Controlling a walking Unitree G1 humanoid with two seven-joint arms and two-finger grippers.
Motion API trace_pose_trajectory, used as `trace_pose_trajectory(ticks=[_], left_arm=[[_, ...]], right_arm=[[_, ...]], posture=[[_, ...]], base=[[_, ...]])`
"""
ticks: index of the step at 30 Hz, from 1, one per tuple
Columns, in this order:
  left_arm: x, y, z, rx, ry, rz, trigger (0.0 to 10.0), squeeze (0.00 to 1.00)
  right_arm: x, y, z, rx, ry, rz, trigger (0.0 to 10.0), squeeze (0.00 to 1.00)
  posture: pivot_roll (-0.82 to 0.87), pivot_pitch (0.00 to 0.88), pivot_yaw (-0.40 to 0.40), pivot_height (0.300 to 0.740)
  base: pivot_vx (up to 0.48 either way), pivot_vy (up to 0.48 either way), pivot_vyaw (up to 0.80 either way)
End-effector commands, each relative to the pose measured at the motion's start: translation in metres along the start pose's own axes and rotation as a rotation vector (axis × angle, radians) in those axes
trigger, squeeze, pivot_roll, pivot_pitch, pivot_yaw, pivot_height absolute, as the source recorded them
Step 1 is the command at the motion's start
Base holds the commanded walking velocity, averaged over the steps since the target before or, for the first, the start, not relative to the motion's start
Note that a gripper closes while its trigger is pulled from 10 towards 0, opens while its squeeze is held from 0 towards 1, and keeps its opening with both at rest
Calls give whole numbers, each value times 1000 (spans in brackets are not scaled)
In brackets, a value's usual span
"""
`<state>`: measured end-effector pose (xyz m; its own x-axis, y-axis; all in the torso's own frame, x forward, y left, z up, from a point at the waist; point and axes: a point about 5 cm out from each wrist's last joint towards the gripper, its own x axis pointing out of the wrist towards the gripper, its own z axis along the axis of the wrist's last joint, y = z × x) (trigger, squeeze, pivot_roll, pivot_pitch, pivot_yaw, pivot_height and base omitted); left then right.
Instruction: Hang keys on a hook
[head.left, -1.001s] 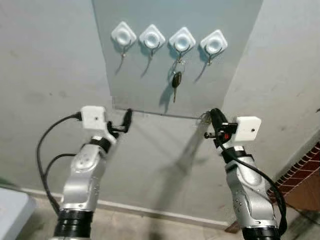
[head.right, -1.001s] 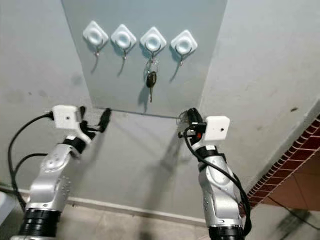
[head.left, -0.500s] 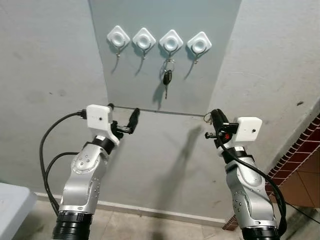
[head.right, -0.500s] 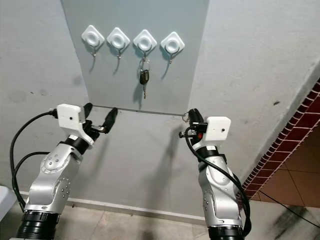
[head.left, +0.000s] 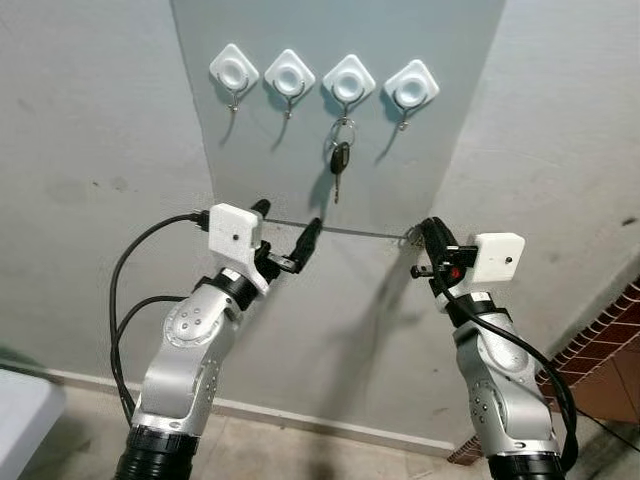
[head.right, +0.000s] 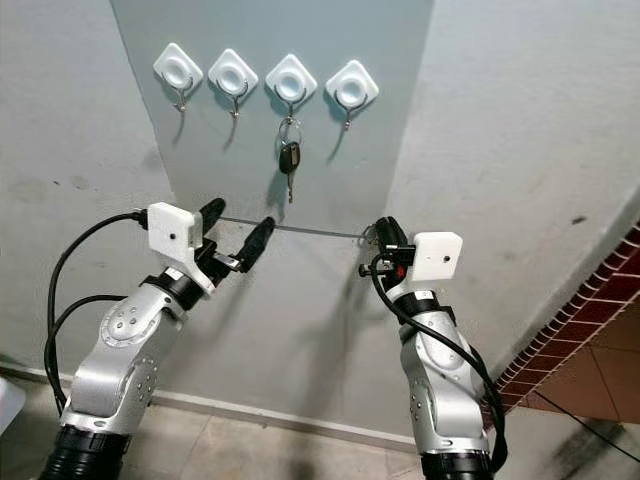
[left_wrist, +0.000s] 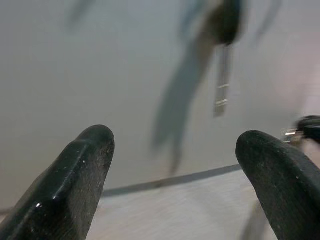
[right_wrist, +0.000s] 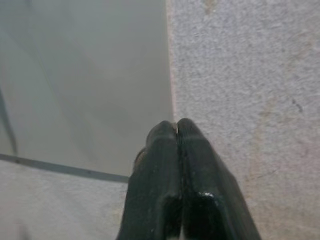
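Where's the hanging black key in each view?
Left eye view: black key hangs from the third hook from the left.
Right eye view: same key, same hook.
Left wrist view: blurred, past the open fingers.
Right wrist view: not in it.
Shared landmark: the grey panel's lower edge.

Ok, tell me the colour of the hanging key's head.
Black, on the key; clearest in the left eye view.

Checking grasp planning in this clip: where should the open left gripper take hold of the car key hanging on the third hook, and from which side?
Best guess: grip the black plastic head of the car key, not the thin blade below it. It hangs straight down and flat against the panel from its ring, so the open left gripper should rise from below and in front, one finger on each side of the head.
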<state>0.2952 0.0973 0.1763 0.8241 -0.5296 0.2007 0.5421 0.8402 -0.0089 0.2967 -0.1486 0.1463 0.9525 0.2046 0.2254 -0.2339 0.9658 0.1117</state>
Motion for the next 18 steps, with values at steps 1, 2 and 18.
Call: trace_pose_trajectory(ticks=[1,2,18], left_arm=[[1,-7,7,12,-18,-42,10000,0],[1,-8,8,13,-22,-50,10000,0],[9,-20,50,-6,-126,-119,10000,0]], right_arm=[[4,5,9,8,-32,41,10000,0],[4,6,11,11,-37,50,10000,0],[12,17,54,3,-154,231,10000,0]], posture=[[8,0,4,732],[8,0,4,732],[11,0,1,732]], base=[[0,0,0],[0,0,0],[0,0,0]])
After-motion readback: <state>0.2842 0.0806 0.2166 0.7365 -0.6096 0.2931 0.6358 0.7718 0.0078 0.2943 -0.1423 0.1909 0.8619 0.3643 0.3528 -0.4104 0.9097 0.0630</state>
